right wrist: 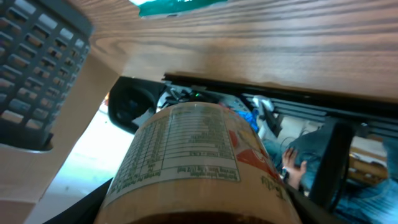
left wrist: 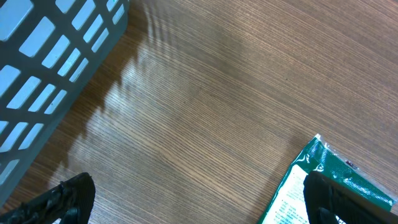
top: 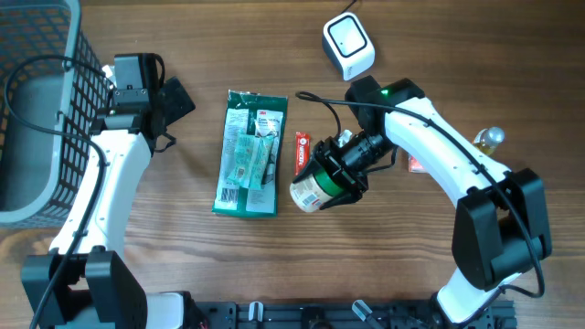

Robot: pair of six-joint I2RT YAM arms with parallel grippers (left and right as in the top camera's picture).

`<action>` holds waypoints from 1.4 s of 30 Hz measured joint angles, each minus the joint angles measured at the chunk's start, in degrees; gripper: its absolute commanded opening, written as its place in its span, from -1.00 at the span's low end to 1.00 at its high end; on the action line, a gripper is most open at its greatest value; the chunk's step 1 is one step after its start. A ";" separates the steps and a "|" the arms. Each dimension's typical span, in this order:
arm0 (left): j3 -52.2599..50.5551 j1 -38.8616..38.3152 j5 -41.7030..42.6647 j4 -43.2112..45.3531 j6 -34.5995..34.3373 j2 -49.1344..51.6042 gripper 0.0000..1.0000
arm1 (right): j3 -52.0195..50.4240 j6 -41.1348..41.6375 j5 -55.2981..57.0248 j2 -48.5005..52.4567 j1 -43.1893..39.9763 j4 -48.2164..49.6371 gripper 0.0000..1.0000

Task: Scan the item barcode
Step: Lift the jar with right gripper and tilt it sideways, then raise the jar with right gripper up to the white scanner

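Observation:
My right gripper [top: 340, 175] is shut on a jar [top: 313, 190] with a white and green label, holding it on its side above the table's middle. In the right wrist view the jar [right wrist: 193, 155] fills the space between the fingers, its nutrition table facing the camera; no barcode shows. The white scanner [top: 348, 46] stands at the back, well apart from the jar. My left gripper [top: 170, 102] is open at the left, beside a green packet [top: 249, 153], with bare wood and part of the packet between its fingertips [left wrist: 68, 198] in the left wrist view.
A grey wire basket [top: 37, 110] occupies the far left. A small red packet [top: 302, 152] lies between the green packet and the jar. A gold-capped item [top: 492, 139] and an orange packet [top: 413, 164] sit at the right by my right arm.

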 measured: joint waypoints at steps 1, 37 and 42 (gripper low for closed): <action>0.00 0.00 0.00 0.00 -0.02 0.00 1.00 | 0.00 0.09 -0.35 0.00 0.00 0.02 -0.33; 0.00 0.00 0.00 0.00 -0.02 0.00 1.00 | 0.00 0.94 27.15 0.00 0.00 15.43 -0.68; 0.00 0.00 0.00 0.00 -0.02 0.00 1.00 | 0.00 -3.28 37.38 0.00 0.00 17.59 -0.84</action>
